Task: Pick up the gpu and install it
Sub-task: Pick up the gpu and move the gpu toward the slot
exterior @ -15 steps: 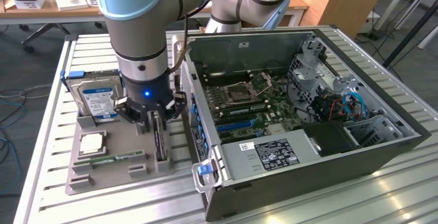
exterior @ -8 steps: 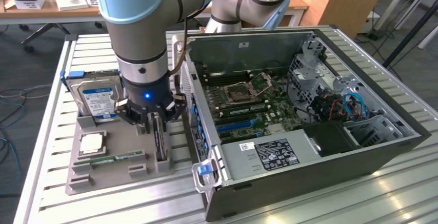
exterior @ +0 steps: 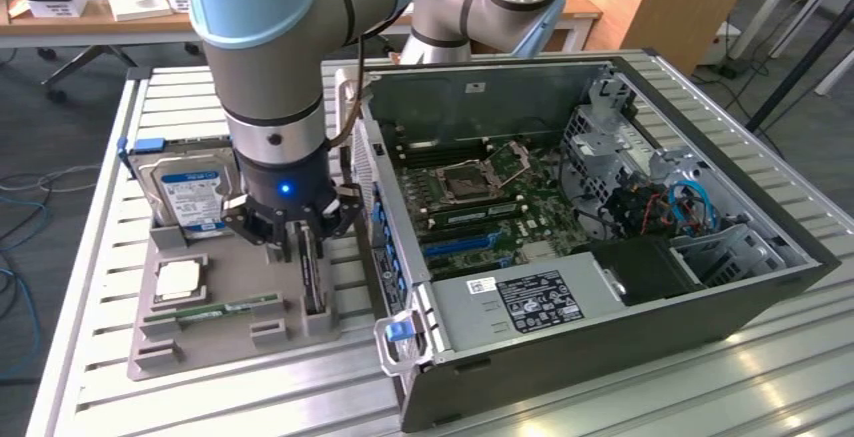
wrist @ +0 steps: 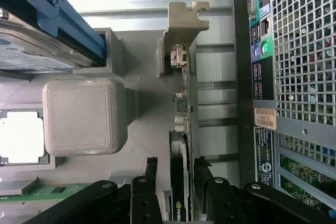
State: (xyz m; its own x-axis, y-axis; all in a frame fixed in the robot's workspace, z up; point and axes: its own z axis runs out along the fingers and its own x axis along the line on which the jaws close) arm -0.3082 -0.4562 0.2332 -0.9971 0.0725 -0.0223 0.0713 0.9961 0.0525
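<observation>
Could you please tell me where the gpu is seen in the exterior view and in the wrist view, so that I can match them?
Exterior view: the gpu stands on edge in the grey tray, beneath the end effector, on the exterior view's left of the computer case.
Wrist view: the gpu is edge-on inside the open end effector.
Shared landmark: the blue-framed hard drive.

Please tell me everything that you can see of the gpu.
The gpu is a thin, dark card standing on its long edge in a slot of the grey holder tray, beside the open computer case. A grey clip holds its near end. The open pincer straddles it, one finger on each side.
</observation>
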